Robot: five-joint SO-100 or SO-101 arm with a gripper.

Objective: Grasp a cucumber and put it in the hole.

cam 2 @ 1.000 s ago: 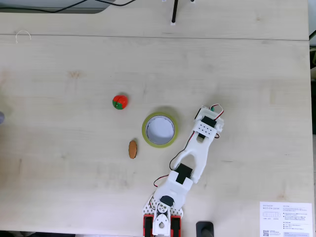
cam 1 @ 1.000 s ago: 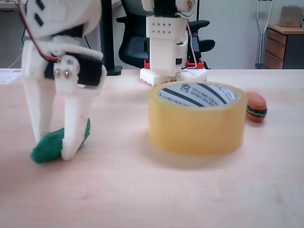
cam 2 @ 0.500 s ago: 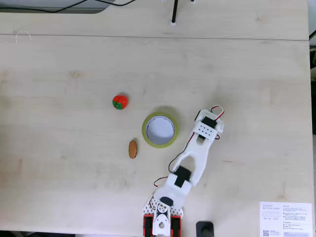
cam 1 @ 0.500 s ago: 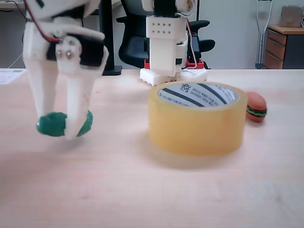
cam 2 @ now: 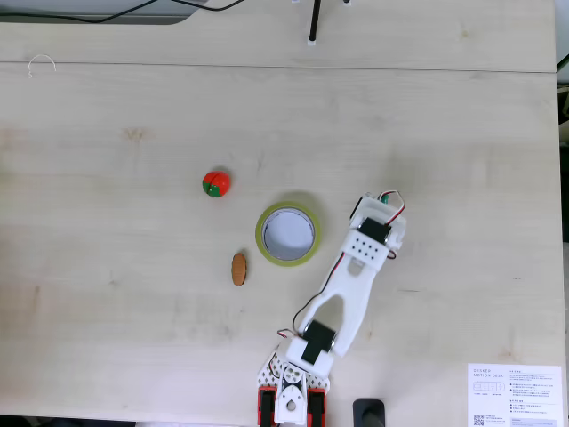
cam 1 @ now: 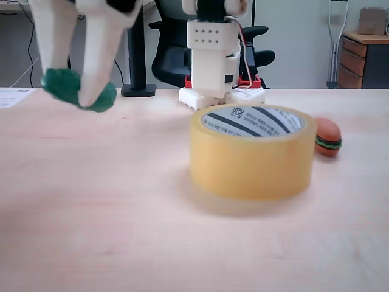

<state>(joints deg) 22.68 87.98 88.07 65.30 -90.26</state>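
In a fixed view the gripper (cam 1: 78,91) is clamped on the cucumber (cam 1: 64,85), which hangs clear above the table (cam 1: 121,231). The grasp looks done. The hole (cam 1: 252,120) of the tape roll (cam 1: 252,159), to the gripper's left, is empty; carrying over and dropping remain.

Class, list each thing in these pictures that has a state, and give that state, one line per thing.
Gripper: shut on the cucumber, raised off the table.
Cucumber: held in the air between the fingers.
Tape roll: lying flat on the table, opening upward.
Hole: empty.
Burger: resting on the table beside the roll.
Tomato: resting on the table, apart from the roll.
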